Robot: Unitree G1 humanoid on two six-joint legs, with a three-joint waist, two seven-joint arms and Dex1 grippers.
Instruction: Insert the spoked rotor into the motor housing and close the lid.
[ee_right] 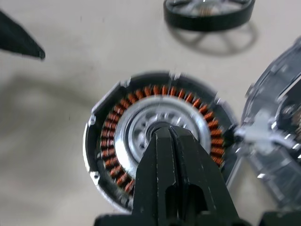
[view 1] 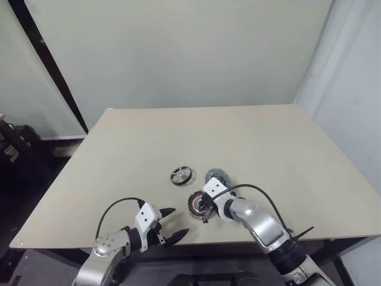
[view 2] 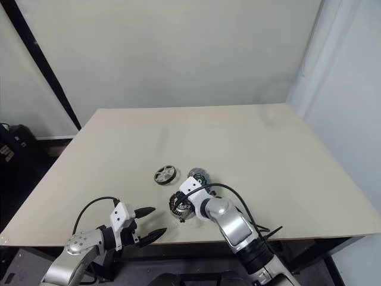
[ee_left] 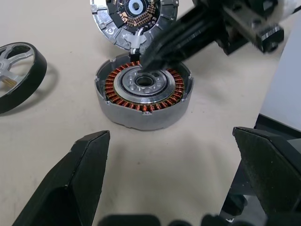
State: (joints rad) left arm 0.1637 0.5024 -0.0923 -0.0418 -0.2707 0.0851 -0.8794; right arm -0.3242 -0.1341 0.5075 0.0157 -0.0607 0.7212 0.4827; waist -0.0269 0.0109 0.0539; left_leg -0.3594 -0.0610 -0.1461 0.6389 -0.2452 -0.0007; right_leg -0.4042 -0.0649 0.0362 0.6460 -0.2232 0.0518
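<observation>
Pale beige tabletop against a plain light wall, w/ three motor parts grouped near the front edge. Motor housing sits flat closest to the robot, copper windings ringed round a silver centre, open side up. Lid lies right behind it, rims touching or nearly so; its upturned face shows a circuit pattern and dark centre, and a small white connector bridges the two parts. Spoked rotor rests apart from both, off to the robot's left of the lid and about as far back, spokes up, dark rim on the table.

Right gripper is pinched fully closed, holding nothing, tips down over the housing's silver centre at the hub; can't tell if they actually touch the metal. Left gripper hangs at the table's front edge, fingers spread wide and empty, aimed toward the housing but well short of it.
</observation>
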